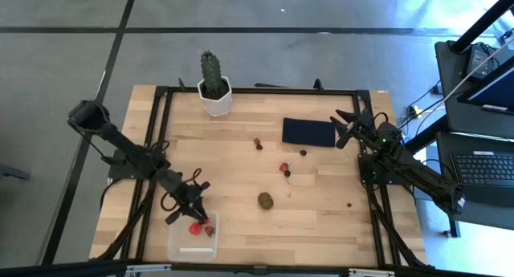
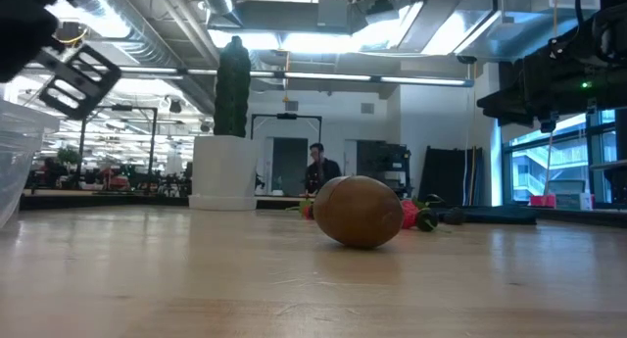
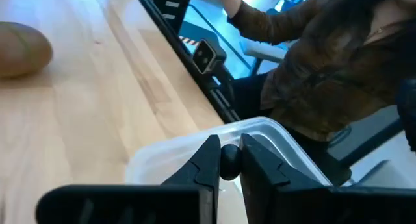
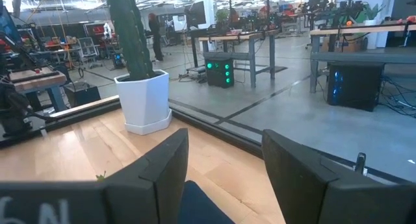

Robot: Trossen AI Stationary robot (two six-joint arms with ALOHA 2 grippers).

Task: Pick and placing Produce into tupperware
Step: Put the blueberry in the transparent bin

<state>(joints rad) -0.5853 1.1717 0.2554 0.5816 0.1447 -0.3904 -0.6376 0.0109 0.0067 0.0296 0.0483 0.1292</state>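
A dark berry is pinched in the left hand, held directly above the box at the bench's near-left corner, while the right hand waits open, empty, over the far-right corner.

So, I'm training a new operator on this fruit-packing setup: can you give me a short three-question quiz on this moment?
1. True or false: the left gripper is shut on a small dark berry over the tupperware.
2. Which piece of produce lies nearest the middle of the table?
A. the brown kiwi
B. a banana
C. an orange
3. Fill in: the right gripper waits open above the end of the flat dark ______.

Key: 1 true; 2 A; 3 rectangle.
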